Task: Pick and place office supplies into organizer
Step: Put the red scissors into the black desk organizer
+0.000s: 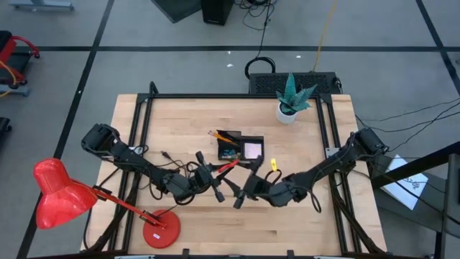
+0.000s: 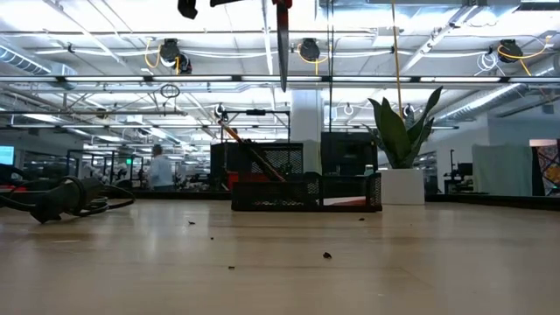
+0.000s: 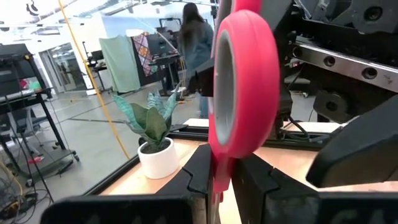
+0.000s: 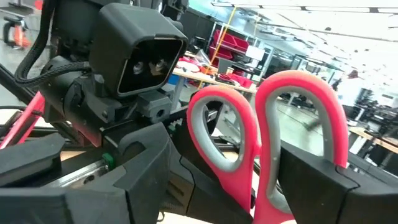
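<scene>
Butcher-block table top (image 1: 302,216), seen from above, lies bare along its near edge in front of both grippers, and a wide bare strip also shows on the far side toward the plant pot (image 1: 286,114). Left of the left arm, the red desk lamp (image 1: 61,194) overhangs the near left corner, its round base (image 1: 160,230) on the wood close in front of the left forearm.

Both arms meet at the table's middle. The left gripper (image 1: 213,175) and the right gripper (image 1: 248,183) face each other, each touching the red-handled scissors (image 1: 228,166), which hang in the air between them. In the left wrist view the left fingers (image 3: 199,177) press together on the scissors' red loop, seen edge-on. In the right wrist view the two red handle loops stand upright between the right fingers (image 4: 320,186), which are at the outer sides of the loops; whether they truly clamp cannot be told. In the low view the dark blade points straight down from the picture's top, well above the table.

Just beyond the grippers stands the black organizer (image 1: 231,137). Its taller compartment holds orange pencils (image 1: 222,135) leaning out, and the lower flat one holds the pink sticky-note pad (image 1: 252,150). A small yellow tag sits on the cable loop at the right gripper, near the organizer's right side.
</scene>
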`<state>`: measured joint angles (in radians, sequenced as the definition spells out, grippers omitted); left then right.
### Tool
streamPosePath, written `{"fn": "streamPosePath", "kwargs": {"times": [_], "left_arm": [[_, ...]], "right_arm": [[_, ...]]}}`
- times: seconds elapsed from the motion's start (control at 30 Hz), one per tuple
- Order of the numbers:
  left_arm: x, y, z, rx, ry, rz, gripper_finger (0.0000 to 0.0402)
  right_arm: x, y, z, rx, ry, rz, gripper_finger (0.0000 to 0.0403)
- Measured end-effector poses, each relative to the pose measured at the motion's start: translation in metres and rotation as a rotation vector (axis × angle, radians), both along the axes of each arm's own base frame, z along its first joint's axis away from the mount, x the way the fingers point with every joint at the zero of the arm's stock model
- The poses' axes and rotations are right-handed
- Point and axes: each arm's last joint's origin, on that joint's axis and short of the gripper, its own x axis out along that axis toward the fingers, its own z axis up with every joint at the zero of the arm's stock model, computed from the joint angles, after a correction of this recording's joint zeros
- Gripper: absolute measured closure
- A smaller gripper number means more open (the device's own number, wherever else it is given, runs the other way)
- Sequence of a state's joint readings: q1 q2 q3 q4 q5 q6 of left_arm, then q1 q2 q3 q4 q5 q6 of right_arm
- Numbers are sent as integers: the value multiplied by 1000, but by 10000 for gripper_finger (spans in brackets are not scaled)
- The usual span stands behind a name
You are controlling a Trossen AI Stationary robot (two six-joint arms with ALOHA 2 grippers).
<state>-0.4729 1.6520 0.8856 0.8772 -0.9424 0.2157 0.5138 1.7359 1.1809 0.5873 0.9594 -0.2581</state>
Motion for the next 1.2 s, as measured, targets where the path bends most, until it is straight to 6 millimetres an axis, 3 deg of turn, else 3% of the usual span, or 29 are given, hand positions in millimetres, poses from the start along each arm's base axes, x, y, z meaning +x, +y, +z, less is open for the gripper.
{"fn": "streamPosePath", "kwargs": {"times": [0.2, 0.43, 0.6, 0.87, 1.0, 1.2], "left_arm": [[2, 3, 1, 2, -4, -4, 358], [3, 4, 1, 57, 21, -26, 359], [8, 13, 1, 94, 37, -60, 359], [19, 35, -2, 118, 41, -150, 359], [20, 35, -4, 132, 49, -171, 359], [21, 35, -2, 125, 19, -215, 359]], "right_arm": [[-3, 5, -1, -29, 21, 2, 135], [-4, 5, -2, -196, 112, 2, 144], [-1, -6, -1, -278, 178, -12, 145], [-6, -31, 4, -213, 259, -29, 145], [-9, -39, 4, -176, 298, -25, 145], [-8, -41, -7, -278, 361, -120, 145]]}}
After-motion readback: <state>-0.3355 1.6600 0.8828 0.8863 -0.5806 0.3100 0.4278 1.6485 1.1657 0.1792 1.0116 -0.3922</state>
